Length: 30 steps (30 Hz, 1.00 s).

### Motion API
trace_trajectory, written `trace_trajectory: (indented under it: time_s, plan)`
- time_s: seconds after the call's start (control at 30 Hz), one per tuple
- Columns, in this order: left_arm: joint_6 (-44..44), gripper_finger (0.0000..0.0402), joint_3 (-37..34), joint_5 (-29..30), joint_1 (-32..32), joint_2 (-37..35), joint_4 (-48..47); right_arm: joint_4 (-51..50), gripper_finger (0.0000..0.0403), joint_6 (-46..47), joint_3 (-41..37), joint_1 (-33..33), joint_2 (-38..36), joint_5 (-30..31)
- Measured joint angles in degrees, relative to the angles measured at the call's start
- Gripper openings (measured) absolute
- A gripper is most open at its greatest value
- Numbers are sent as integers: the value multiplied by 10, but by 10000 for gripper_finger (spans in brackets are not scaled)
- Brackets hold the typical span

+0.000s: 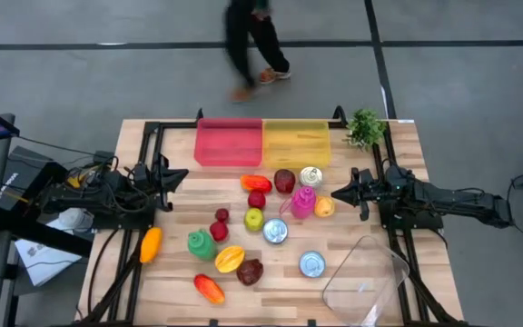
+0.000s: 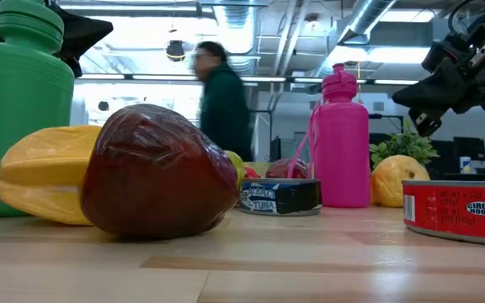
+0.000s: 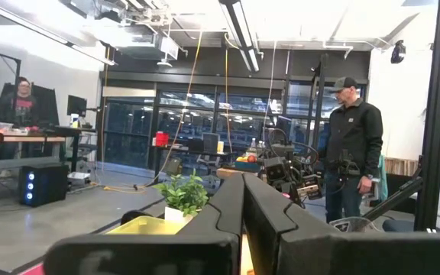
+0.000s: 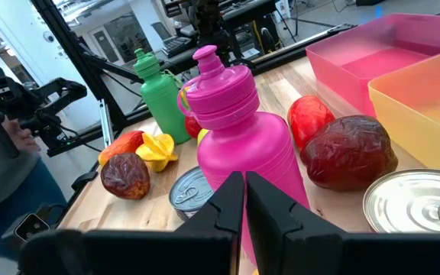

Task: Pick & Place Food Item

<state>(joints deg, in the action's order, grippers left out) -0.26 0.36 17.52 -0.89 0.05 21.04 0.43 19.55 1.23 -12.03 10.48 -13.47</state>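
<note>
two claws hang above the wooden bench (image 1: 398, 163), each with its fingers pressed together and holding nothing. the left claw (image 1: 182, 174) sits near the left edge, well apart from the food. the right claw (image 1: 339, 193) is near the right edge, just beside a small orange fruit (image 1: 324, 207) and a pink bottle (image 1: 302, 202), touching neither. in the right wrist view the pink bottle stands directly ahead of that claw's closed fingertips, with a dark red fruit (image 4: 348, 153) and a silver can (image 4: 415, 200) close by.

the rest of the food is scattered over the middle of the bench: a green bottle (image 1: 200, 243), a yellow star-shaped fruit (image 1: 229, 259), another dark red fruit (image 1: 250, 272), a tuna can (image 1: 275, 231) and a second can (image 1: 311, 264) nearer the front edge. an orange piece (image 1: 151, 244) lies apart toward the left edge. a pink bin (image 1: 229, 142) and a yellow bin (image 1: 296, 141) stand side by side at the back edge, a small plant (image 1: 365, 127) at the back right corner, and a clear tub (image 1: 366, 277) near the front right corner.

in the low view the dark red fruit up close hides much of what lies behind it, and a red can (image 2: 457, 210) is cut off at the side. a blurred person (image 1: 251, 45) crosses the grey floor beyond the back edge; another person (image 3: 351, 145) stands in the workshop.
</note>
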Motion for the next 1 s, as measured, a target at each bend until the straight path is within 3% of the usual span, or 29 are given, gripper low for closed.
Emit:
trace_trajectory:
  time_s: [0.33,0.67,1.0]
  plan:
    - [-10,0,0,0,0,0,0,0,13,0,0,0,0,0]
    - [-196,0,0,5,0,0,7,0,13,0,0,0,0,0]
    - [-212,0,0,31,0,4,118,0,13,-7,0,0,0,0]
